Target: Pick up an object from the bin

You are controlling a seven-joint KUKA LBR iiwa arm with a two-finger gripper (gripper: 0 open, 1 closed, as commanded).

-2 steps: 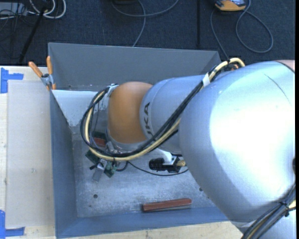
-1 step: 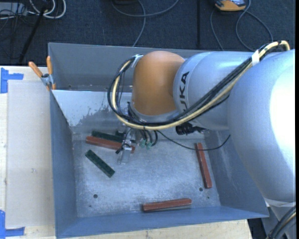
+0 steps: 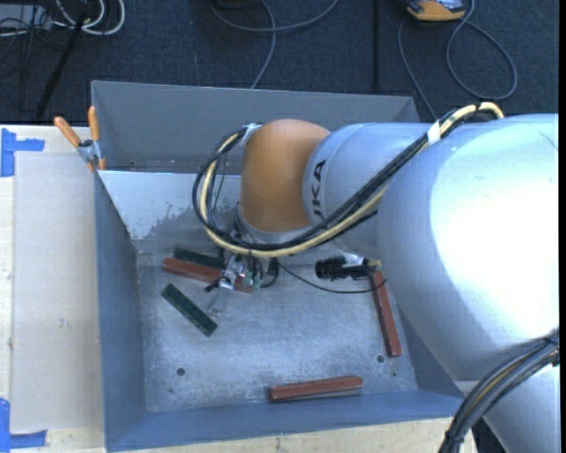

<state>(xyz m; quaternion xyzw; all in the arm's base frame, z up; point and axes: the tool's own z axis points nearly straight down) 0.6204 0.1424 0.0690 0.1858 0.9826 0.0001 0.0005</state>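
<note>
**Bin (image 3: 283,343):** grey metal, 5 loose items on its floor.

**Arm (image 3: 472,234):** enters from the right. An orange cover (image 3: 278,182) and looped cables sit on the wrist above the back-left part of the floor.

**Gripper (image 3: 233,279):** low over the floor, left of centre, below the orange cover. Whether it is apart or together: cannot tell.

**Item 1, brown stick (image 3: 191,269):** thin, reddish, lying almost level. It lies just left of the gripper, and its right end reaches the gripper tip. Whether it is gripped cannot be told.

**Item 2, green stick (image 3: 196,257):** dark, just behind and alongside item 1. Its right end runs in under the wrist.

**Item 3, green bar (image 3: 189,310):** dark, slanted, near the gripper on its front-left side, apart from items 1 and 2.

**Black part (image 3: 340,269):** small, to the right of the gripper, a fitting of the arm.

**Item 4, right bar (image 3: 388,319):** reddish brown, nearly upright in the view, along the right side, well apart from the gripper.

**Item 5, front bar (image 3: 316,388):** reddish brown, almost level, near the front wall, well apart from the gripper.
</note>
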